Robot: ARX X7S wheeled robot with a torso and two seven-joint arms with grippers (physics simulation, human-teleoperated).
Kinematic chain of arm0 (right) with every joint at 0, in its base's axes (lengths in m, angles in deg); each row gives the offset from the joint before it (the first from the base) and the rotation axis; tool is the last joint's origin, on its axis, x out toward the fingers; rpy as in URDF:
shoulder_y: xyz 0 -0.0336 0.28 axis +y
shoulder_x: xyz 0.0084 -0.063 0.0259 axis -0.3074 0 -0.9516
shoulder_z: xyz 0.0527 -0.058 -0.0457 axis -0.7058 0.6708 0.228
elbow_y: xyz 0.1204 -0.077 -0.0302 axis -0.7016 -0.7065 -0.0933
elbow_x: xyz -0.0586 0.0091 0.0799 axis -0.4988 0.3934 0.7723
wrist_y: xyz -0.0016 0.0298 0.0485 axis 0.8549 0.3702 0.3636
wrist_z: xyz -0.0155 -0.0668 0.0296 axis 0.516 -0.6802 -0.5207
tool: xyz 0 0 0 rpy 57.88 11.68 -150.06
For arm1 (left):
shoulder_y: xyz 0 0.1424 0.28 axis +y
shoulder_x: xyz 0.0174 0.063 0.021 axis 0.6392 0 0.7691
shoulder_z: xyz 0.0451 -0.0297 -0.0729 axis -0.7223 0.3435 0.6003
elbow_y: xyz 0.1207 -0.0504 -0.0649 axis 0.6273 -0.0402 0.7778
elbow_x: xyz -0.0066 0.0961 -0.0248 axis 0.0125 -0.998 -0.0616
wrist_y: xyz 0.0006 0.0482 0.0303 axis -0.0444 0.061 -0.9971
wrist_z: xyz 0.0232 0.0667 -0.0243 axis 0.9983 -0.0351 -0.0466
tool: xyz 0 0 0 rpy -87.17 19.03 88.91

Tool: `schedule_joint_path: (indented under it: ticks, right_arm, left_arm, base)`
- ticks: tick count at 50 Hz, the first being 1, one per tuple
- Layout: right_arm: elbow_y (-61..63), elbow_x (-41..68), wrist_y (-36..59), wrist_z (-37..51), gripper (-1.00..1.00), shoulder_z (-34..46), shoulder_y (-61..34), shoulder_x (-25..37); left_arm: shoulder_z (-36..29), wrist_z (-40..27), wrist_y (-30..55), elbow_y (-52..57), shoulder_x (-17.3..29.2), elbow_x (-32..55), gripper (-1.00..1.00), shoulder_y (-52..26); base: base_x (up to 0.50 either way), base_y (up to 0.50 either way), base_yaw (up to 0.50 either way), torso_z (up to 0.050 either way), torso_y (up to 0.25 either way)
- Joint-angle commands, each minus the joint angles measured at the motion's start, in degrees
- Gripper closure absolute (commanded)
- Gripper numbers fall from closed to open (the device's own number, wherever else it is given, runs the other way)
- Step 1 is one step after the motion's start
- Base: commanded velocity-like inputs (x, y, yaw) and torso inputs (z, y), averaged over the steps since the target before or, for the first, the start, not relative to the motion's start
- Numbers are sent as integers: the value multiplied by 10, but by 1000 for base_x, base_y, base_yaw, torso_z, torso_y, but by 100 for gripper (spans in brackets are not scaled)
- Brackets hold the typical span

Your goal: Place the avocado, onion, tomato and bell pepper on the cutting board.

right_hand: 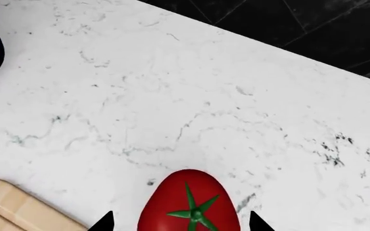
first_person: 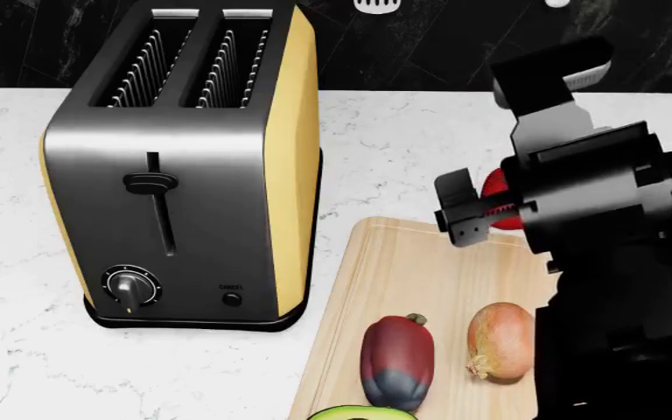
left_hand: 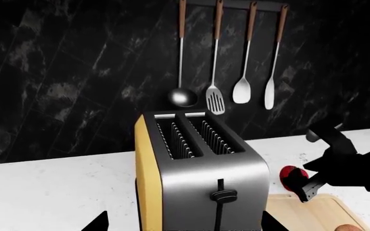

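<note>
The tomato (right_hand: 190, 206) sits on the white counter just off the cutting board's (right_hand: 15, 209) far corner. My right gripper (right_hand: 180, 225) is open, its two fingertips on either side of the tomato with a gap on each side. From the head view the tomato (first_person: 496, 187) is mostly hidden behind the right gripper (first_person: 474, 208). On the cutting board (first_person: 430, 280) lie the bell pepper (first_person: 398, 359), the onion (first_person: 500, 340) and, at the near edge, the avocado (first_person: 360, 413). My left gripper (left_hand: 181, 226) is open, facing the toaster (left_hand: 201, 173), holding nothing.
A steel and yellow toaster (first_person: 185, 166) stands on the counter left of the board. Several utensils (left_hand: 214, 94) hang on the black wall behind. The right arm (first_person: 616, 262) covers the board's right side.
</note>
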Motion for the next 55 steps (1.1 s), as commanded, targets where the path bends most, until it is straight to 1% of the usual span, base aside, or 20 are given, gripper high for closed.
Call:
schedule_joint_path:
  ticks: [1,17,28,29,47,52,53,55]
  right_arm:
    - [0,-26,-2,-7,-100,-36,9,-10]
    - [0,-32,-6,6,-100,-57,24,-9]
    - [0,-37,-7,9,-100,-66,24,-3]
    - [0,-38,-7,10,100,-65,22,-3]
    - [1,-49,-2,-12,100,-36,-37,1]
    - [9,-56,-6,-38,100,-21,-53,9]
    - [56,-56,20,-46,100,-18,-42,18]
    - [222,-55,117,-62,100,-16,2,50]
  left_arm:
    - [17,21,5,1,-9,-8,-100,4]
    - [23,13,17,-2,-10,1,-100,-3]
    - [20,11,16,-4,-23,-6,-100,4]
    - [21,12,16,-4,-23,-6,-100,4]
    - [32,13,1,9,-3,-2,-100,7]
    - [34,18,-3,12,3,-3,-100,10]
    - [34,20,-5,12,5,-5,-100,12]
    - [35,23,-6,13,7,-6,-100,14]
  base:
    - [0,0,0,0,0]
    - [0,0,0,0,0]
    - [0,0,0,0,0]
    - [0,0,0,0,0]
    - [0,0,0,0,0]
    - [0,0,0,0,0]
    - [0,0,0,0,0]
    - [0,0,0,0,0]
